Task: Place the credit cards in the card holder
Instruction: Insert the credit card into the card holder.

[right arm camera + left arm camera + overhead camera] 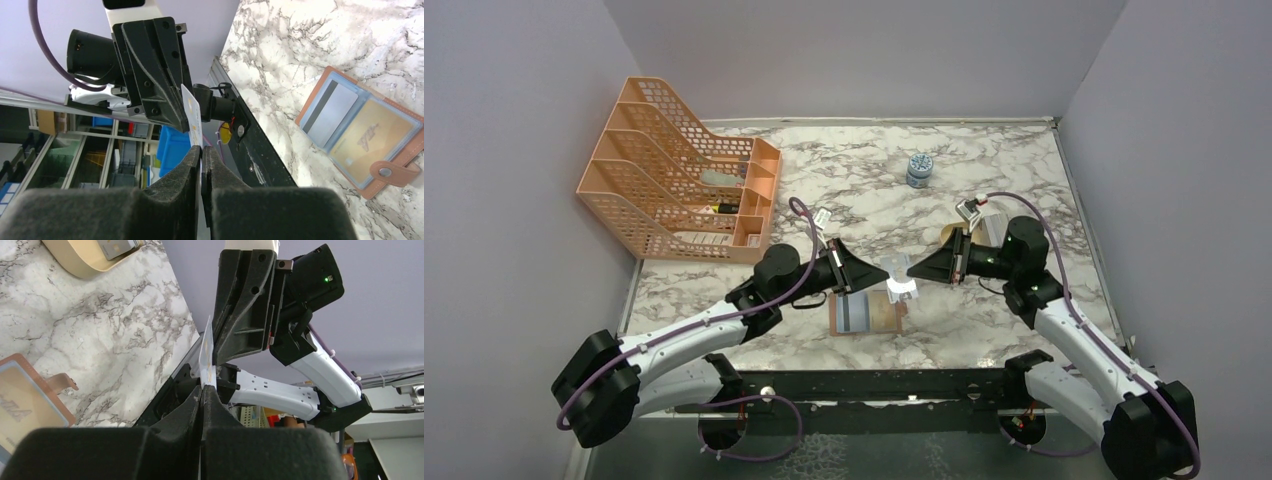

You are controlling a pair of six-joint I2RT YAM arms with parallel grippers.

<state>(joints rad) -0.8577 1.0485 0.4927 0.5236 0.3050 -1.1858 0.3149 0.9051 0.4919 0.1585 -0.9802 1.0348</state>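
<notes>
- You're pinching one pale card (901,278) from both ends. The left gripper (876,272) is clamping one edge and the right gripper (915,270) the opposite edge, with the left jaws pressed closed on it and the right jaws just starting to open.
- The card is hanging in the air, spanning tip to tip, so its held axis is running arm to arm.
- The card holder (867,313) is lying open and flat on the marble table (1024,180). It's just below the held card, toward the bases and slightly to the left.
- A grey card (332,112) and a gold card (370,140) are already sitting in its sleeves.
- Judging by the layout, you're needing a downward move toward the bases. The left gripper is looking marginally nearer, and the right gripper is starting to let go first.
</notes>
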